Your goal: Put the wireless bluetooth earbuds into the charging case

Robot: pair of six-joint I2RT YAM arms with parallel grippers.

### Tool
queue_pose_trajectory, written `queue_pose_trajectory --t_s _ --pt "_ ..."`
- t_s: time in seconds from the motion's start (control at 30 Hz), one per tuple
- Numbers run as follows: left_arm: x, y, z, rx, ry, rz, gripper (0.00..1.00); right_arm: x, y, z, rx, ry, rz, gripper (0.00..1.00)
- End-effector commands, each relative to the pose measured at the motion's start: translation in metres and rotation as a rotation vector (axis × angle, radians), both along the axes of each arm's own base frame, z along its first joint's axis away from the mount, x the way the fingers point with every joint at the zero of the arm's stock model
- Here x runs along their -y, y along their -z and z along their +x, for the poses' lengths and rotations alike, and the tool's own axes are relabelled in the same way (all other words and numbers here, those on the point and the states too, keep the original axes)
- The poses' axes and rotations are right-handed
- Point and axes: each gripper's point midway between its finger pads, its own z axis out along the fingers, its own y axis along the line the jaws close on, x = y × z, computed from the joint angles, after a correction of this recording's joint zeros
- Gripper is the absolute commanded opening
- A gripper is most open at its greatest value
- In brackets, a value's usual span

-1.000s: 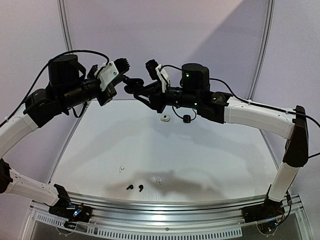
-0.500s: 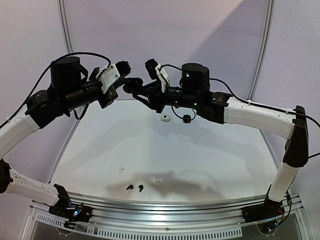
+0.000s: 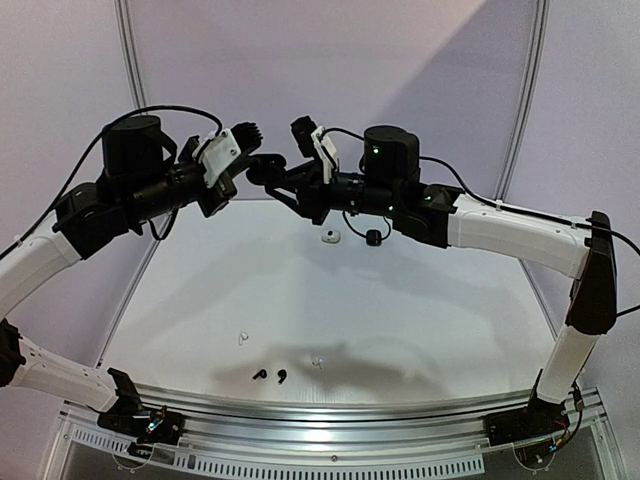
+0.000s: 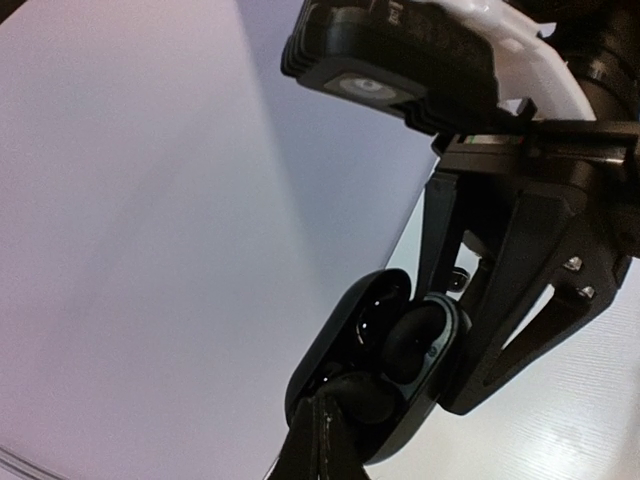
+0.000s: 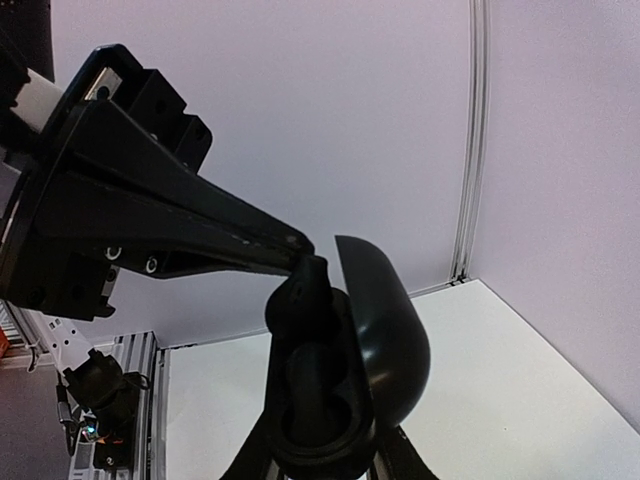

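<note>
Top view: left gripper (image 3: 240, 172) and right gripper (image 3: 275, 180) met high above table (image 3: 420, 320); spare earbuds (image 3: 271, 376) lying near front edge.
Left wrist: charging case (image 4: 345, 345), lid open, clamped in right jaws.
Right wrist: left gripper shut, tips against black earbud (image 5: 305, 285) at socket mouth. Risk: drop to table through skewed push.

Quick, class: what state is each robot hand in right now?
Left hand: closed, tips at the black charging case; whether it holds anything cannot be told.
Right hand: closed on that open charging case.
</note>
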Motion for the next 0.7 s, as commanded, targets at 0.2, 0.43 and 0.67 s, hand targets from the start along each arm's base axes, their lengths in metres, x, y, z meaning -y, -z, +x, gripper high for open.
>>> queue_pose_trajectory --t_s 0.2,0.43,0.67 --pt "0.0005 0.0113 0.0025 0.012 -0.027 0.015 0.00 0.0007 -0.0484 -0.0049 0.032 -0.006 0.133 0.00" --pt "0.0059 0.0129 -0.0013 0.013 0.011 0.016 0.00 -0.0025 -0.0517 -0.0044 0.026 -0.015 0.149 0.00" --pt "0.0048 0.0165 0.0012 0.067 0.008 0.069 0.00 -0.0030 -0.0523 -0.0037 0.013 -0.012 0.159 0.00"
